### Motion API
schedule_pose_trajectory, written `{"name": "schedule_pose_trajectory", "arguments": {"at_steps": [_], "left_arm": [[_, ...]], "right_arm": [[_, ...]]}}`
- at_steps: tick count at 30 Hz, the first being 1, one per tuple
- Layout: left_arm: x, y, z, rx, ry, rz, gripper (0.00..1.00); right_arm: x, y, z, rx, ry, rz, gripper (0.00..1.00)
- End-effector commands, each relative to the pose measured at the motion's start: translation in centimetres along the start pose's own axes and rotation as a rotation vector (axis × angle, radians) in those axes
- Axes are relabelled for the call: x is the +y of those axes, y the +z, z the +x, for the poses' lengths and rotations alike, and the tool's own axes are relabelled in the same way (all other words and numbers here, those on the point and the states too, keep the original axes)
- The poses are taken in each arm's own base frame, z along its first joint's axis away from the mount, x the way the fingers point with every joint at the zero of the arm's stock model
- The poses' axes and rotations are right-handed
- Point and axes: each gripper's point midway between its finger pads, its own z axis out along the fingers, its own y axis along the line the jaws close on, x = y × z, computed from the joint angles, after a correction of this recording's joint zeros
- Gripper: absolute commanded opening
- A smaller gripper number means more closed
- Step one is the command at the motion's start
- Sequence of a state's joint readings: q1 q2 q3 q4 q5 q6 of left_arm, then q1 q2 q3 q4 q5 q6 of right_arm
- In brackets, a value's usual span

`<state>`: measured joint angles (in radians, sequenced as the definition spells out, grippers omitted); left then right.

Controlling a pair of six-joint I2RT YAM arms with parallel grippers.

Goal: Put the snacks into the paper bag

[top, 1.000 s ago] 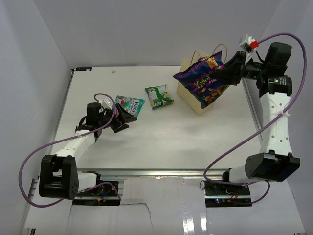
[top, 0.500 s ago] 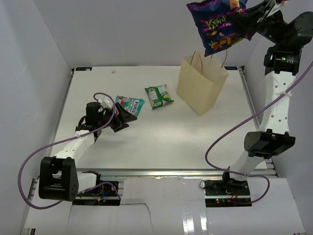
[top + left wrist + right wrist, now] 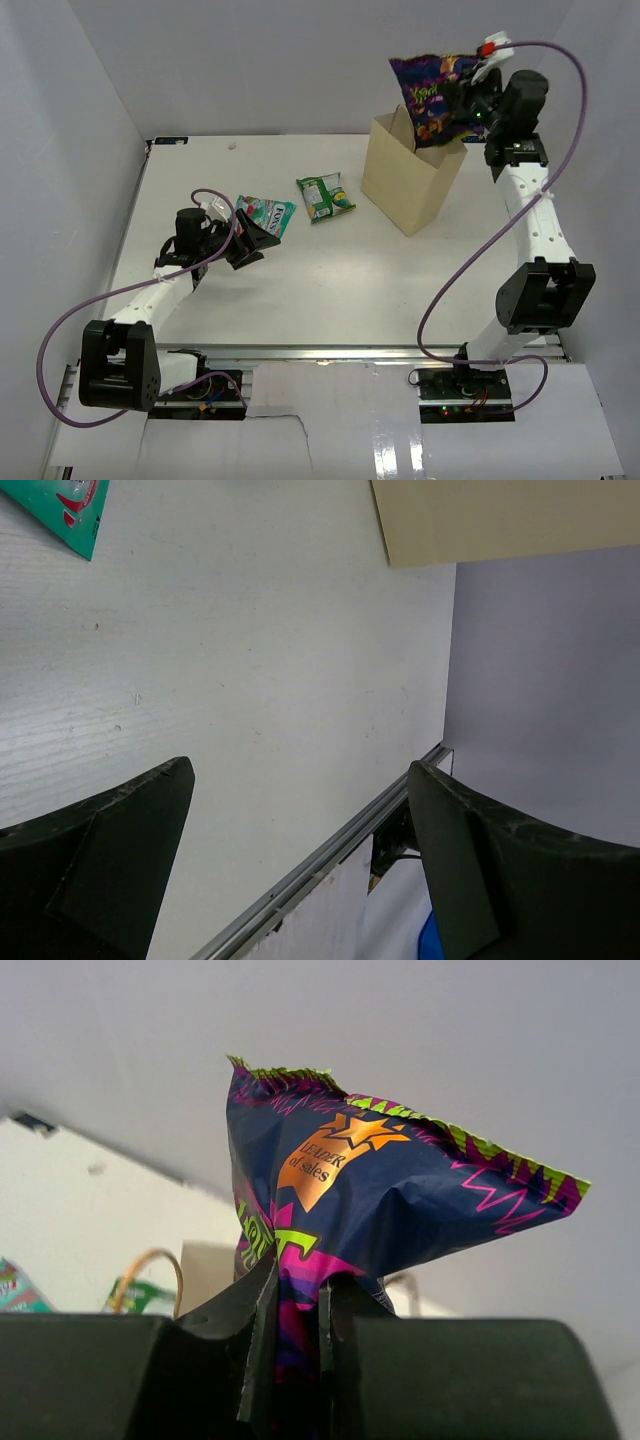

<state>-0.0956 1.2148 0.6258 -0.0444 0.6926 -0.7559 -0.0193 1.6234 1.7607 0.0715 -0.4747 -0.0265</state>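
On the white table (image 3: 330,290), the tall beige kraft paper bag (image 3: 405,185) stands at the far right. The big purple glossy snack bag (image 3: 430,90) hangs over its open top, pinched in the right gripper (image 3: 298,1305). To the paper bag's left lies the green pouch (image 3: 325,196), then the teal pouch (image 3: 268,212), just beside the left gripper (image 3: 250,240).

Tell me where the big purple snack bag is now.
The big purple snack bag hangs at the far right of the top view, pinched by the right gripper, just over the open mouth of the paper bag.
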Motion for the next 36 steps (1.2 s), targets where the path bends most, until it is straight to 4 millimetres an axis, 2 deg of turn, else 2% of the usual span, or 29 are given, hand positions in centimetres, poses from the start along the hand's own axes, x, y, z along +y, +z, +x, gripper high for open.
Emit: {"name": "schedule_pose_trajectory", "arguments": {"at_steps": [1,5,8,10,11,12,13,15,16,19,25,26,28,29,30,32,33,34,35,36], "left_arm": [[-1.3,-0.2,-0.9,-0.017,0.046,0.033,0.98],[-1.1,-0.3,-0.7,-0.017,0.044,0.031,0.98],[-1.0,-0.3,-0.6,-0.016,0.042,0.032,0.98],[-1.0,-0.3,-0.5,-0.017,0.041,0.034,0.98],[-1.0,-0.3,-0.4,-0.013,0.038,0.034,0.98],[-0.9,-0.3,-0.4,-0.014,0.038,0.033,0.98],[-0.9,-0.3,-0.3,-0.011,0.036,0.036,0.98],[-0.9,-0.2,-0.2,-0.010,0.036,0.039,0.98],[-0.9,-0.3,-0.2,-0.009,0.037,0.041,0.98],[-0.8,-0.2,-0.1,-0.005,0.033,0.041,0.98],[-0.6,-0.1,0.1,0.004,0.027,0.041,0.98],[-0.7,-0.1,0.0,0.004,0.027,0.041,0.98],[-0.7,-0.1,0.0,0.002,0.028,0.041,0.98],[-0.6,0.0,0.0,0.004,0.027,0.039,0.98],[-0.4,0.0,-0.1,-0.004,0.024,0.028,0.98],[0.0,0.1,-0.5,-0.018,0.023,0.001,0.98],[0.6,0.0,-0.4,-0.017,0.003,-0.033,0.98],[1.7,0.2,-0.8,-0.042,-0.013,-0.093,0.98],[2.0,0.2,-1.4,-0.060,-0.029,-0.131,0.98],[3.1,0.0,-1.1,-0.056,-0.068,-0.195,0.98]], "right_arm": [[0.9,-1.4,-6.1,-0.170,-0.171,0.134,0.08],[3.5,-1.2,-2.9,-0.096,-0.132,0.131,0.08],[4.5,-1.3,-1.0,-0.062,-0.110,0.152,0.08],[4.1,-1.6,0.0,-0.036,-0.068,0.204,0.09],[4.2,-1.6,0.6,-0.024,-0.052,0.207,0.16],[4.2,-1.8,1.9,0.011,-0.033,0.213,0.20],[4.3,-1.8,2.6,0.028,-0.017,0.211,0.28],[4.7,-2.2,4.1,0.066,-0.004,0.202,0.37],[4.8,-2.4,4.2,0.069,-0.005,0.199,0.46],[5.3,-2.7,4.9,0.089,-0.011,0.174,0.58],[7.4,-3.3,3.8,0.088,-0.061,0.047,0.68],[7.9,-3.6,2.8,0.071,-0.112,0.006,0.68],[11.1,-4.6,1.2,0.038,-0.168,-0.199,0.67],[14.4,-5.6,1.1,0.027,-0.189,-0.394,0.66],[15.6,-6.2,0.9,0.010,-0.248,-0.481,0.64],[19.2,-7.9,1.2,0.024,-0.200,-0.684,0.64],[20.1,-8.0,1.9,0.043,-0.228,-0.729,0.64],[22.6,-8.2,3.0,0.084,-0.211,-0.797,0.63],[23.6,-8.4,6.0,0.203,-0.162,-0.819,0.63],[24.7,-8.4,7.9,0.263,-0.146,-0.835,0.63]]}}
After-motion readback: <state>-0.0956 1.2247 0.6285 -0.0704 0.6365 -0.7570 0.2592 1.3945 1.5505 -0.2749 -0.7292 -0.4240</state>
